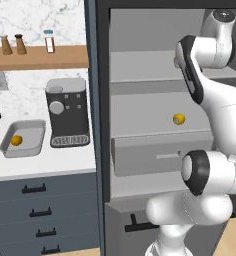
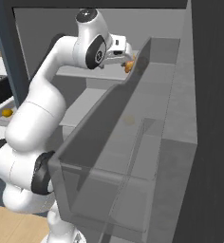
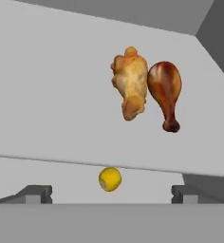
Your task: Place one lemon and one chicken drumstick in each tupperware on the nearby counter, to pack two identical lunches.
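**Tool reaching into the open fridge, jaws apart**

We see the tool (image 2: 125, 56) high inside the open fridge, its jaws standing wide apart with nothing between them. In the hand view two pieces of chicken lie side by side on a grey shelf (image 3: 47, 95): a pale breaded piece (image 3: 130, 85) at about 12 o'clock and, just beside it at 1 o'clock, a glossy brown drumstick (image 3: 165, 92). A lemon (image 3: 109, 179) sits on the shelf below, at 6 o'clock from them.

In the left base view we find that lemon at 3 o'clock on a middle fridge shelf. On the white surface (image 1: 45, 162) at 9 o'clock, a grey tupperware (image 1: 32, 141) holds a second lemon (image 1: 16, 140), just beside a dark coffee machine (image 1: 68, 112).
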Available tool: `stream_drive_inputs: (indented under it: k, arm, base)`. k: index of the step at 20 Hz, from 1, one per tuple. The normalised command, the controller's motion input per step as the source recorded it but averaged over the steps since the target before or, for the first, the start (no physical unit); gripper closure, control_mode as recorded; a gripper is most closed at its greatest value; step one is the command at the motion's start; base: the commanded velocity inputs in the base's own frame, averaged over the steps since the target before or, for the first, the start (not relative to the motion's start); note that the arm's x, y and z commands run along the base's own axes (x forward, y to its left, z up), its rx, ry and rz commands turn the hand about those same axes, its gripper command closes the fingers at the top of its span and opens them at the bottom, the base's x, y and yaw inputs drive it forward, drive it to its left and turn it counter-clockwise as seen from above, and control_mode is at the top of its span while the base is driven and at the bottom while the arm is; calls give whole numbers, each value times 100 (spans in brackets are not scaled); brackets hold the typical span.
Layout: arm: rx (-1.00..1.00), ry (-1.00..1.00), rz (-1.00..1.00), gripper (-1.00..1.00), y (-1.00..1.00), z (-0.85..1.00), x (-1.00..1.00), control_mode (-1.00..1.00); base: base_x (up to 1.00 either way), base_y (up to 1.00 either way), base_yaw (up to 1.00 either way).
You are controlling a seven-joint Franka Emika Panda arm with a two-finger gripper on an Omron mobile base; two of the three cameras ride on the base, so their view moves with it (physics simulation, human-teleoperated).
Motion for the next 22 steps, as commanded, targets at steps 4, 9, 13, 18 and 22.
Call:
stream_drive_inputs:
  k: [4, 9, 13, 18, 22]
  arm:
    - [18, 10, -10, -100, -24, -7, 74, -100]
    - [6, 18, -4, -100, -10, -19, 32, -100]
    - [-3, 17, 0, -100, 0, -35, 6, -100]
    - [0, 1, 0, -100, -1, -29, 1, -100]
    - [1, 0, 0, -100, -3, 17, 39, -100]
  base:
    - [0, 0, 0]
    - [0, 0, 0]
    - [0, 0, 0]
    - [0, 0, 0]
    - [0, 0, 0]
